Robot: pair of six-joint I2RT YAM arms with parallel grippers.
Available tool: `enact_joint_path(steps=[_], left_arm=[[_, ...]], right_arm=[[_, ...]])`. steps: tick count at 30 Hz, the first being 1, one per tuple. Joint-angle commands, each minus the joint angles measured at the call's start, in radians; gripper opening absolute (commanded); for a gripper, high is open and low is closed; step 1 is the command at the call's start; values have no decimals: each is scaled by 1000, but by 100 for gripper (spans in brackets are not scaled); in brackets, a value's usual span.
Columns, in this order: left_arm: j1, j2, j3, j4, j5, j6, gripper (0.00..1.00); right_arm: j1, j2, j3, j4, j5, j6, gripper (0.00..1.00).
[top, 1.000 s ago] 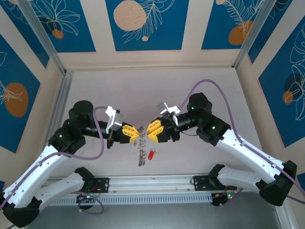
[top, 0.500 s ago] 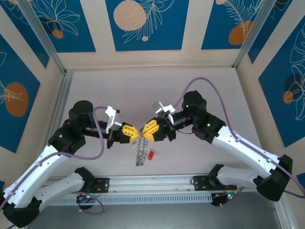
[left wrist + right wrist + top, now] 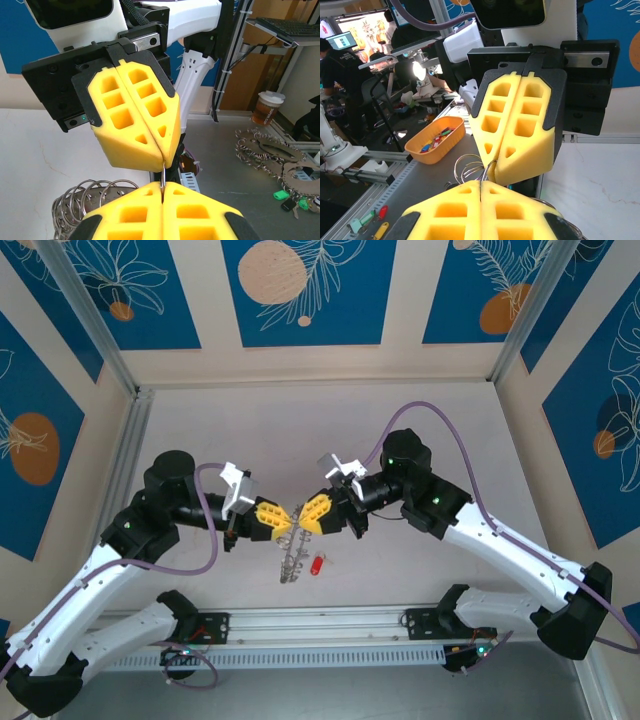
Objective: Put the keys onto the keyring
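The keyring (image 3: 291,558), a dangling silvery bunch, hangs between the two arms above the table's front middle. My left gripper (image 3: 284,521) is shut on the ring's top from the left. My right gripper (image 3: 303,517) is shut on it from the right, tip to tip with the left one. In the left wrist view the thin ring wire (image 3: 163,176) runs from my left gripper (image 3: 163,186) into the right gripper (image 3: 163,163). Loops of the keyring (image 3: 469,167) show beside my right gripper (image 3: 480,184). The red-headed key (image 3: 318,565) lies on the table just right of the bunch.
An aluminium rail (image 3: 320,624) runs along the near edge between the arm bases. Patterned walls close in the back and sides. Beyond the table stand an orange tray (image 3: 436,140) of coloured keys, a cup (image 3: 265,107) and spare rings (image 3: 265,150).
My right gripper has moved left until its fingertips meet the left gripper's at the ring. The hanging bunch has shifted slightly left. The red key has stayed put.
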Motion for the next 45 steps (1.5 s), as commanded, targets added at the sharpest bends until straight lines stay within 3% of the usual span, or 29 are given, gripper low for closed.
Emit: enact_joint_path(steps=[1,12,20,45], left_arm=[[9,-2,15,39,36,3,0],[5,-15,16,68,75,12,0],[-9,-3,36,23,60,51,0],[-80,40,125,-160,-36,192,0]], right_arm=[[11,7,32,3,-24,-3,0],[-22,58,48,51,-109,78,0],[-48,67,52,60,-55,121,0],[-57,84,54,81,-64,174,0]])
